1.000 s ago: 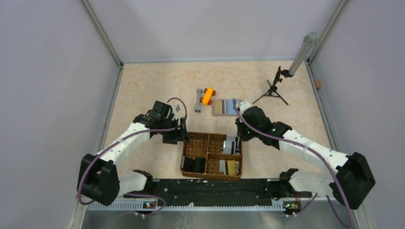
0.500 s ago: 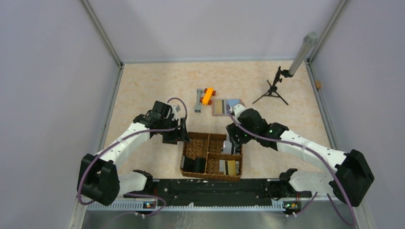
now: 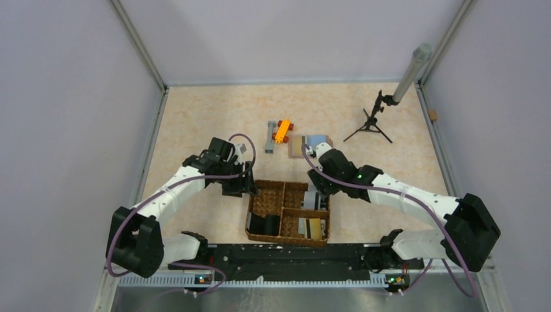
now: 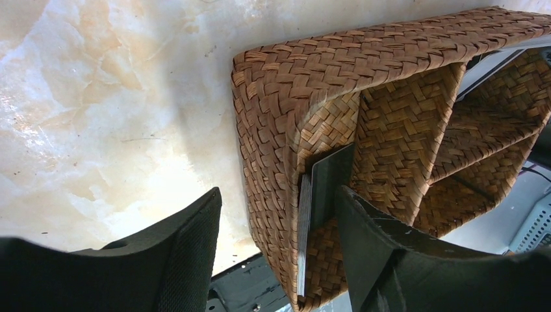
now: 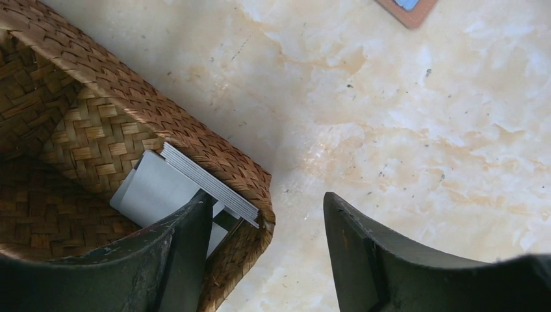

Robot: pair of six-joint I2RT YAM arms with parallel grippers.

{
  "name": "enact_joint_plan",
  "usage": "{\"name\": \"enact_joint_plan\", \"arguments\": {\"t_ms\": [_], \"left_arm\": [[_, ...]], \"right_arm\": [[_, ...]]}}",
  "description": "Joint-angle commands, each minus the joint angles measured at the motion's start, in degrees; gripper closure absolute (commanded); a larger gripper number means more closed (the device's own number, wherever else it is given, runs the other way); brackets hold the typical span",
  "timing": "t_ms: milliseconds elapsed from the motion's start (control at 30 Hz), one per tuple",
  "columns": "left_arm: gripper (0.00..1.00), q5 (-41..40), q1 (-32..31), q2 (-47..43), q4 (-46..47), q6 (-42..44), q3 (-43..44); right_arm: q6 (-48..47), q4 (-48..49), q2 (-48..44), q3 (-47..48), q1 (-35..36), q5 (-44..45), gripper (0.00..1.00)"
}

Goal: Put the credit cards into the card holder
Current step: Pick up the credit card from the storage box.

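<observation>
The card holder [image 3: 309, 144] lies open beyond the basket, brown-edged with light blue inside; one corner [image 5: 407, 9] shows in the right wrist view. A stack of grey credit cards [image 5: 203, 182] leans inside the basket's far-right compartment [image 3: 316, 194]. My right gripper [image 5: 266, 253] is open and straddles that basket wall, one finger [image 5: 185, 257] beside the stack. A second stack of grey cards [image 4: 305, 242] stands against the wall toward the near-left corner, and my open left gripper [image 4: 276, 253] straddles it. More gold and grey cards [image 3: 312, 227] lie in the near-right compartment.
The woven brown basket [image 3: 286, 240] sits just ahead of the arm bases, with a black blocky object [image 3: 263, 224] in its near-left compartment. An orange toy car [image 3: 282, 130] and a grey block [image 3: 269, 136] lie beyond it. A small tripod [image 3: 370, 121] stands at the back right.
My right gripper has stayed at the basket's far-right compartment, and its jaws have opened. The left arm has stayed put, jaws slightly narrower.
</observation>
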Motion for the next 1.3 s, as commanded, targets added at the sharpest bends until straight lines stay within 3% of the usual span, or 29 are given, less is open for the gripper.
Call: {"name": "enact_joint_plan", "arguments": {"t_ms": [0,367,700,967,1267], "left_arm": [[0.35,0.74,0.24,0.29,1.13,0.88,-0.23],[0.36,1.23,0.22,0.98,1.41,0.97,-0.46],[0.36,1.4,0.24,0.81,1.41,1.06,-0.74],[0.36,1.31,0.28,0.62,0.88,1.23,-0.06],[0.36,1.02,0.23,0.16,0.38,1.45,0.45]], "right_arm": [[0.67,0.32,-0.61,3.42,0.66,4.4,0.39],[-0.19,0.74,-3.44,3.95,0.78,2.39,0.52],[-0.55,0.23,-4.37,4.88,1.15,0.51,0.79],[-1.87,-1.75,-5.4,7.12,1.2,-0.29,0.93],[-4.27,-1.74,-6.58,8.48,1.21,-7.72,1.0]]}}
